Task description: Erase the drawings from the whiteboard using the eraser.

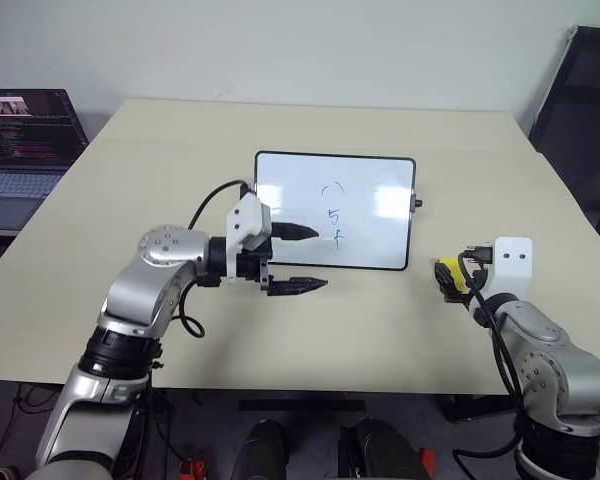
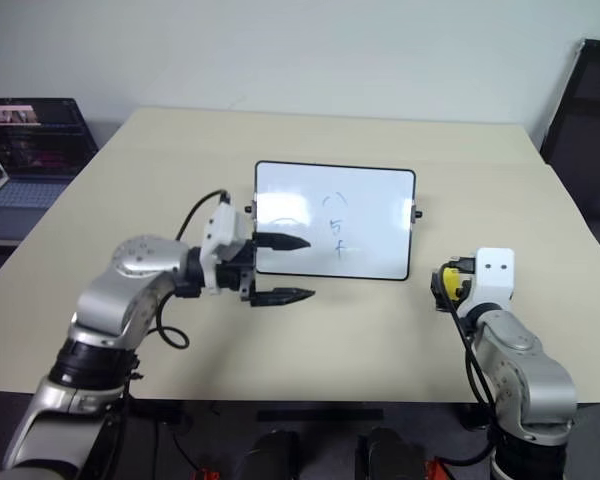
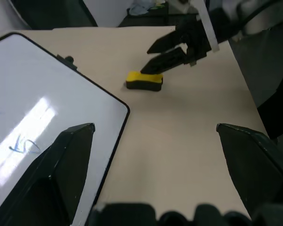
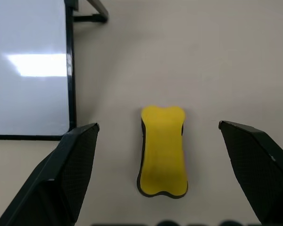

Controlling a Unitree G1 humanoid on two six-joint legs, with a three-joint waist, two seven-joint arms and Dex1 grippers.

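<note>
Your right end effector is wide open over the eraser — it lies flat on the table, just right of the whiteboard. Left end effector open too, empty, at the board's near-left edge — drawings intact.

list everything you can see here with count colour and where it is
table: one, beige, under everything
whiteboard: one, white with black frame, mid table
drawings: three blue marks stacked on the board
eraser: one, yellow, on the table right of the board
laptop: one, open, far left beside the table
chair: one, black, far right
left gripper: black fingers open, at the board's near left edge
right gripper: black fingers open, either side of the eraser, not touching
</note>
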